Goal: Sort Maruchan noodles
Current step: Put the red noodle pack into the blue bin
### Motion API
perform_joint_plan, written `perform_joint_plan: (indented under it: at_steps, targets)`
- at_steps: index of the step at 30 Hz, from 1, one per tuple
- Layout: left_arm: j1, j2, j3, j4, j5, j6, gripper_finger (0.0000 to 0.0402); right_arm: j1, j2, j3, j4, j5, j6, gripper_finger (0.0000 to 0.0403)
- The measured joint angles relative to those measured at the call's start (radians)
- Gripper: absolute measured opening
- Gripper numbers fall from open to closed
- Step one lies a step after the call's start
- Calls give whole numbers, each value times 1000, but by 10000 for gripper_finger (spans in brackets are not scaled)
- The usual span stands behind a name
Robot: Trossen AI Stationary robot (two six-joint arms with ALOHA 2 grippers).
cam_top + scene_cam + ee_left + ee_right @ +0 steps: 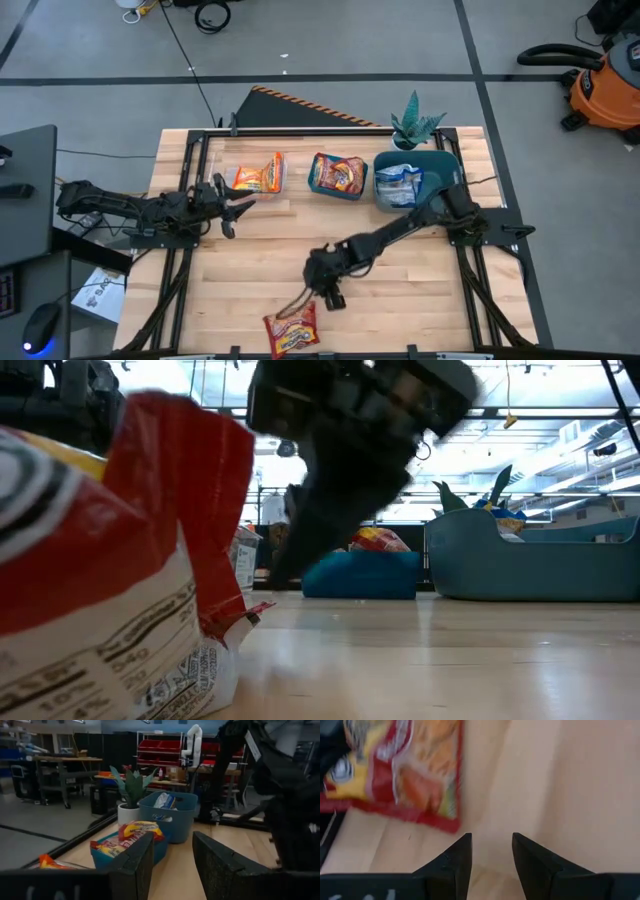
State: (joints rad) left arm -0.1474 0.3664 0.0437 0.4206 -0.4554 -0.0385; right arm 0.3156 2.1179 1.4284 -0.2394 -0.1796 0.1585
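Note:
One red-and-yellow Maruchan noodle packet (291, 330) lies flat on the wooden table near its front edge; it also shows close up in the low view (100, 560) and in the right wrist view (405, 770). My right gripper (331, 297) hangs open just above the table beside that packet, on its far right side, slanting down; its fingers (457, 862) touch nothing. More packets lie in three bins at the far side. My left gripper (240, 212) waits open at the table's left, pointing level toward the bins (172, 850).
Along the far side stand a clear bin (252, 176) with orange packets, a teal bin (338, 176) with red-and-yellow packets and a larger teal bin (412, 182) with blue-and-white packets. A potted plant (415, 126) stands behind them. Bare wood lies around the loose packet.

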Motion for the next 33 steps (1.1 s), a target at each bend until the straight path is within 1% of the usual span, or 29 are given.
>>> perform_joint_plan:
  at_steps: [3, 5, 11, 17, 21, 29, 31, 33]
  targets:
    - [0, 0, 0, 1, 5, -29, 142, 33, 40, 0, 2, -5, 6, 146]
    - [0, 0, 0, -1, 5, -44, 142, 50, 49, 2, 5, 18, -1, 146]
    - [0, 0, 0, 0, 5, -64, 142, 93, 54, 2, 21, 133, -65, 146]
    - [0, 0, 0, -4, 5, -62, 142, 104, 57, 0, 44, 185, -106, 146]
    - [0, 1, 0, -8, 5, -61, 142, 115, 58, 0, 121, 191, -161, 146]
    - [0, 1, 0, -14, 5, -60, 142, 121, 58, 0, 131, 217, -203, 146]
    - [0, 1, 0, -14, 5, -60, 142, 124, 58, 0, 133, 216, -212, 140]
    - [0, 1, 0, -14, 5, -60, 142, 124, 58, 0, 133, 216, -216, 124]
